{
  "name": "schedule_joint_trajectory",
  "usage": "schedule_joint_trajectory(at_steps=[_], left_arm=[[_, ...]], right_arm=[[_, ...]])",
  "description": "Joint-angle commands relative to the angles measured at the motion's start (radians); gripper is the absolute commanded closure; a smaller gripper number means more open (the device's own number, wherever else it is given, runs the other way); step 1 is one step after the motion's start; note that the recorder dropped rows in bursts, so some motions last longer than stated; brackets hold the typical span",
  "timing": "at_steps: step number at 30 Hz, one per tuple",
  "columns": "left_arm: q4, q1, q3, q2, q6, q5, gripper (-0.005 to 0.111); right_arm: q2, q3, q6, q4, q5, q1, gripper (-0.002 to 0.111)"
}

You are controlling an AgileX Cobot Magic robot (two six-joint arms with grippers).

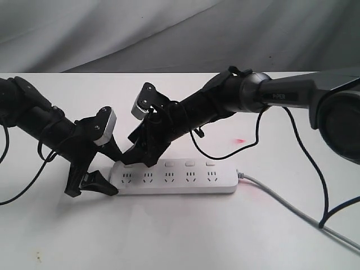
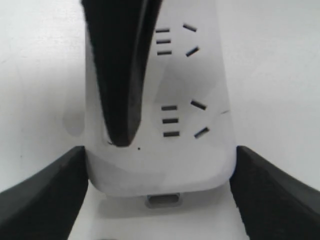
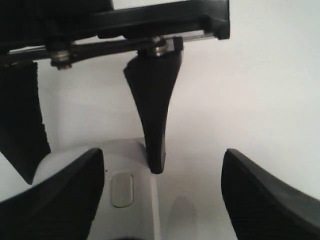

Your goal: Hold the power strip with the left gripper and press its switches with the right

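The white power strip (image 1: 174, 181) lies lengthwise on the white table, its grey cord (image 1: 292, 205) trailing right. My left gripper (image 1: 115, 173) is shut on the strip's left end. In the left wrist view that end (image 2: 160, 170) sits between the two black fingers (image 2: 45, 195), touching both. My right gripper (image 1: 138, 160) hangs open over the same end, above the first socket group. One of its fingers (image 2: 120, 75) lies along the switch side. The switches (image 1: 189, 163) to the right show uncovered. The end switch (image 3: 122, 190) sits just beside one right finger (image 3: 55, 200); contact cannot be told.
Loose black cables (image 1: 315, 169) hang from the right arm and loop over the table at the right. A small red light spot (image 1: 240, 140) lies behind the strip. A grey cloth backdrop (image 1: 169, 28) closes off the far edge.
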Motion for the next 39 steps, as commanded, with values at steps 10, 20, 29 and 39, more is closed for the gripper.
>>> schedule_joint_trajectory(at_steps=[10, 20, 29, 39], left_arm=[[0.027, -0.001, 0.0, 0.003, 0.002, -0.057, 0.055], [0.027, -0.001, 0.0, 0.003, 0.002, -0.057, 0.055], [0.027, -0.001, 0.0, 0.003, 0.002, -0.055, 0.055], [0.02, -0.001, 0.0, 0.003, 0.002, -0.053, 0.055]], right_arm=[[0.009, -0.004, 0.0, -0.007, -0.085, 0.013, 0.046], [0.004, -0.016, 0.0, -0.009, -0.039, 0.013, 0.046], [0.028, -0.063, 0.094, -0.191, -0.033, 0.022, 0.049], [0.013, -0.063, 0.119, -0.164, -0.01, 0.032, 0.051]])
